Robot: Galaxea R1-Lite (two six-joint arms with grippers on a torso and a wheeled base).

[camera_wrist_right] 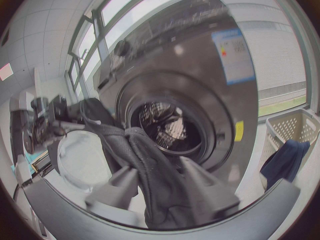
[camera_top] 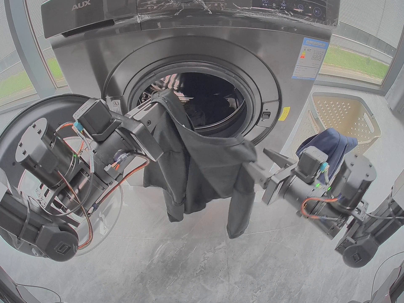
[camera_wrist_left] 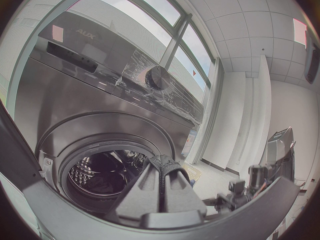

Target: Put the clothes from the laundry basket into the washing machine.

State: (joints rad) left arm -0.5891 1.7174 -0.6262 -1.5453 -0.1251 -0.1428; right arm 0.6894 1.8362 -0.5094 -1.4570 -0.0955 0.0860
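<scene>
Hanging open at the far left is the round glass door (camera_top: pixel 50 106) of the one washing machine (camera_top: pixel 202 43). Just right of it, the left claw (camera_top: pixel 158 102) sits high at the left edge of the drum mouth (camera_top: pixel 210 97). It is closed narrow on a fold of one dark grey garment (camera_top: pixel 198 165); the left wrist view shows the cloth pinched as a thin strip between the fingers (camera_wrist_left: pixel 146 190).

The garment's long axis follows its top edge, slanting from that high grip down and rightward across the front of the drum mouth to the right claw (camera_top: pixel 252 167). The rest of the cloth hangs toward the floor (camera_top: pixel 189 266) in two loose tails, clear of the tiles. Some dark cloth (camera_wrist_left: pixel 103 184) already lies inside the drum.

The right claw is opening at the garment's other end. Its fingers (camera_wrist_right: pixel 123 184) stand fairly apart, with no fabric pinched between them.

On the floor at the machine's right corner stands one beige laundry basket (camera_top: pixel 374 127). One navy garment (camera_top: pixel 332 142) is draped over its near rim.
</scene>
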